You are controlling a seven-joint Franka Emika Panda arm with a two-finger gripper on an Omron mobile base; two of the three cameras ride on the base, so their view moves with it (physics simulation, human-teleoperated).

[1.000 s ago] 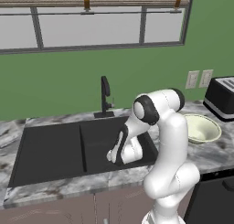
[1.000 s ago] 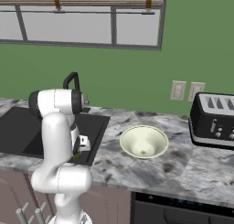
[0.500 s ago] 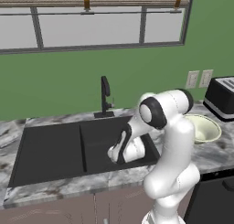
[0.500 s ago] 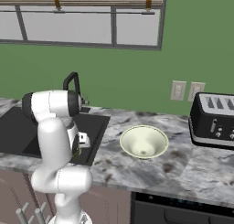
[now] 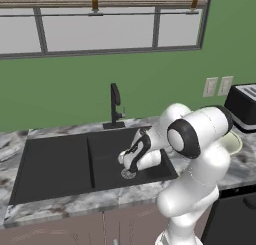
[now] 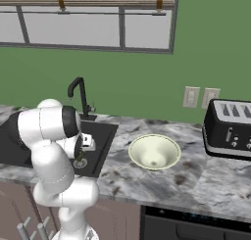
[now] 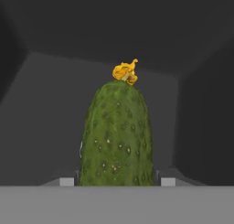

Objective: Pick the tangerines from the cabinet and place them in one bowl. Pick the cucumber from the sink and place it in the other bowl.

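Observation:
My gripper [image 7: 117,182] is shut on the cucumber [image 7: 116,136], a bumpy dark green one with a yellow dried flower at its far tip. It stands up between the two fingertips against the black sink floor. From the base cameras the hand [image 5: 129,164] hangs low in the right basin of the black sink [image 5: 55,164], just over the round drain. One beige bowl [image 6: 154,153] sits on the marble counter to the right of the sink and holds nothing. The tangerines are out of view.
A black faucet [image 5: 116,106] rises behind the right basin. A black toaster [image 6: 228,129] stands at the right end of the counter, under two wall outlets [image 6: 198,97]. A green wall and a window run behind the counter.
The arm's elbow has swung over while the hand stays low in the right basin, shut on the cucumber. Bowl and toaster have not moved.

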